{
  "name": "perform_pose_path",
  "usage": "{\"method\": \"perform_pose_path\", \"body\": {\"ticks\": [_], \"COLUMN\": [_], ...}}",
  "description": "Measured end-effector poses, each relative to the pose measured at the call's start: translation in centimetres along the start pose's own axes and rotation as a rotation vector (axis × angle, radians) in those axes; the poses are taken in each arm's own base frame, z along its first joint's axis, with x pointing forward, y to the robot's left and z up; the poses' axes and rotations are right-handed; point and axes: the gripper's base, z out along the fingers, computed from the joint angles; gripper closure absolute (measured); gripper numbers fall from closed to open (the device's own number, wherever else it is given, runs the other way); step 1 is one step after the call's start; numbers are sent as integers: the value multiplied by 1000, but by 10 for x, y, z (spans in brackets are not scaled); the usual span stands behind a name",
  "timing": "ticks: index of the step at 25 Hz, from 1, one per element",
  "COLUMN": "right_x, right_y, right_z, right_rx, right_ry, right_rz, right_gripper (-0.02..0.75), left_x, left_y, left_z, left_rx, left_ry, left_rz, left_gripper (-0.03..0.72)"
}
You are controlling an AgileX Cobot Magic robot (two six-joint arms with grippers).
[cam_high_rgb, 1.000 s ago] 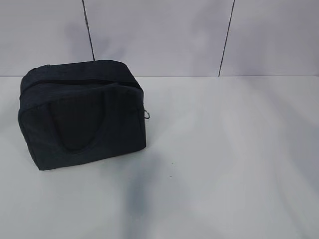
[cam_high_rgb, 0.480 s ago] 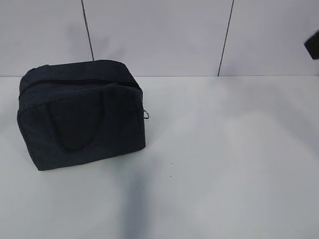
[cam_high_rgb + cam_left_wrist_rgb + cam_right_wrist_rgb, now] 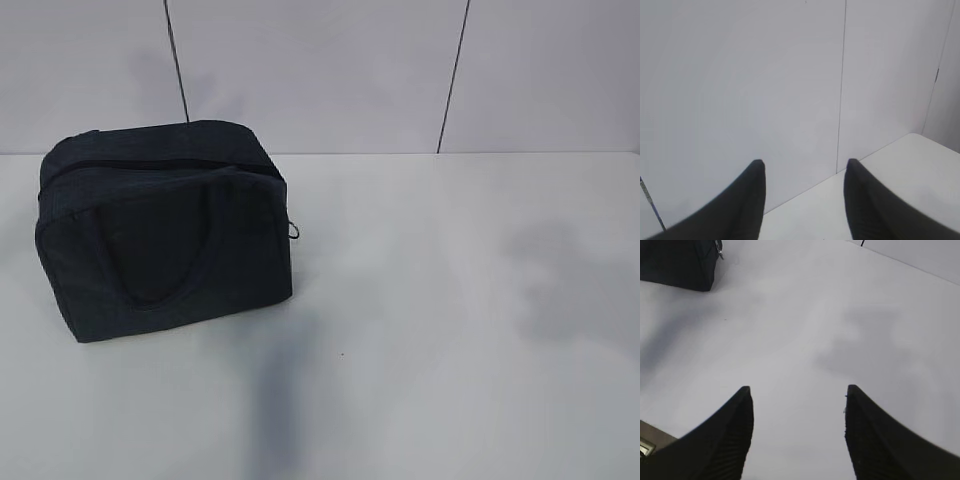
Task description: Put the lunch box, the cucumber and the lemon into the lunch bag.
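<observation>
Nearest in the wrist views, both hands hang released and empty: the right hand [image 3: 797,395] has its jaws spread above bare bench [image 3: 450,330], and the left hand [image 3: 802,167] is likewise apart, facing the back wall [image 3: 740,75] over the bench's far edge. Farther off, the lunch bag [image 3: 160,230] stands toward the far left corner, zipped shut by the look of it, its ring pull [image 3: 294,230] hanging at its right end. No lunch box, cucumber or lemon shows anywhere, so packing looks either finished or not begun; which one cannot be told. If unfinished, the next move calls for opening the bag's zipper.
</observation>
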Motion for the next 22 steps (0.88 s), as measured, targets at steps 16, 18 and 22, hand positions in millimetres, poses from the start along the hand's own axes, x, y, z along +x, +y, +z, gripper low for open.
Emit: {"method": "perform_pose_path", "body": {"ticks": [16, 18, 22], "right_x": [120, 125, 132], "right_y": [22, 22, 21], "right_z": [-23, -27, -26], "right_rx": [80, 88, 112], "right_ry": [-184, -223, -184], "right_rz": [160, 166, 163], "right_gripper": [288, 288, 288], "left_x": [2, 2, 2], "left_y": [6, 6, 6], "left_z": [0, 0, 0], "left_rx": [-61, -62, -65], "left_ry": [16, 17, 17], "left_rz": [0, 0, 0], "left_gripper": [317, 317, 317]}}
